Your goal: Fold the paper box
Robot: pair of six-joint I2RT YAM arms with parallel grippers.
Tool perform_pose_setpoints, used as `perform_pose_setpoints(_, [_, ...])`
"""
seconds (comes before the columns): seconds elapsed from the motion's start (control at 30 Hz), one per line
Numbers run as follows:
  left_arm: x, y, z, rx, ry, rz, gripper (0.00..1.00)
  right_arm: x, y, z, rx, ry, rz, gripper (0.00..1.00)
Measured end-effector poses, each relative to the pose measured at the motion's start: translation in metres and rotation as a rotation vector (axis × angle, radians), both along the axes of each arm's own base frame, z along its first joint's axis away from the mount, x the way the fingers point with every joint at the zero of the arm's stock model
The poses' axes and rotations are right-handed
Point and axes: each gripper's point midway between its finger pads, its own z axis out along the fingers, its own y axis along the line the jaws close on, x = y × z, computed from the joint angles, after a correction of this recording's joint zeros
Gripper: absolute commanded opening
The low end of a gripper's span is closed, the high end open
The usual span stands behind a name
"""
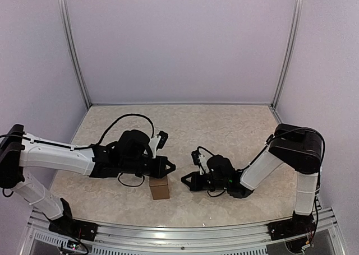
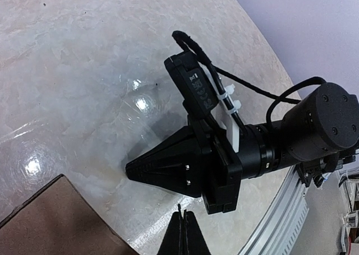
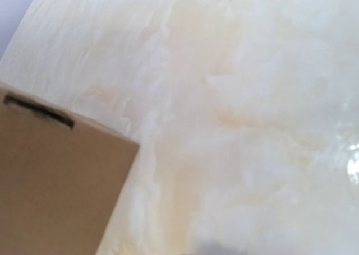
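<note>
- The paper box (image 1: 159, 188) stands folded on the table (image 1: 224, 126) near the front edge, with bare tabletop behind it.
- The left gripper (image 1: 171, 167), clenched and empty, sits just beside its far corner.
- The right gripper (image 1: 184, 179), also clenched and empty, points at it from nearby.
- Walls (image 1: 179, 42) close three sides.

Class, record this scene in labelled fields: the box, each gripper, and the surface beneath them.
box: small brown cardboard carton, folded up, standing on the table
left gripper: shut, empty, close beside the carton, not gripping it
right gripper: shut, empty, pointing toward the carton, apart from it
table: pale marbled top
</note>
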Motion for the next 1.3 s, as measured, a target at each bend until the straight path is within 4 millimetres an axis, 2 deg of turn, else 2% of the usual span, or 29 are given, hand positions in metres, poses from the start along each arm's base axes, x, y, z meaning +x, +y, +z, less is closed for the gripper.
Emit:
perform_pose_setpoints(0.17, [0.003,0.002,-0.003,0.025,-0.006,0.01,0.0,-0.001,-0.001,0.001,0.007,-0.006,-0.001,0.0])
perform_pose_setpoints(0.27, [0.006,0.012,0.0,0.056,-0.025,0.045,0.0,-0.001,-0.002,0.001,0.012,-0.009,-0.001,0.0])
perform_pose_setpoints(0.33, [0.009,0.021,0.01,0.065,-0.051,0.078,0.0,-0.001,-0.002,0.002,0.016,-0.011,0.0,0.0])
perform_pose_setpoints(0.5, [0.018,0.056,0.054,0.043,-0.147,0.205,0.0,-0.003,-0.001,0.002,0.022,-0.004,0.014,0.0])
perform_pose_setpoints(0.6, [0.023,0.085,0.062,0.066,-0.173,0.313,0.0,-0.004,0.0,0.002,0.024,0.002,0.026,0.0])
perform_pose_setpoints(0.73, [0.026,0.117,0.038,0.143,-0.134,0.412,0.0,-0.004,0.008,0.004,0.035,0.009,0.049,0.0])
perform_pose_setpoints(0.87, [0.019,0.131,0.005,0.21,-0.069,0.433,0.0,-0.003,0.017,0.004,0.04,0.016,0.066,0.0])
perform_pose_setpoints(1.0, [0.014,0.128,-0.012,0.224,-0.019,0.414,0.0,-0.004,0.023,0.003,0.032,0.026,0.081,0.0])
perform_pose_setpoints(1.3, [0.005,0.097,-0.037,0.201,0.063,0.307,0.0,-0.014,0.046,0.003,0.033,0.037,0.134,0.0])
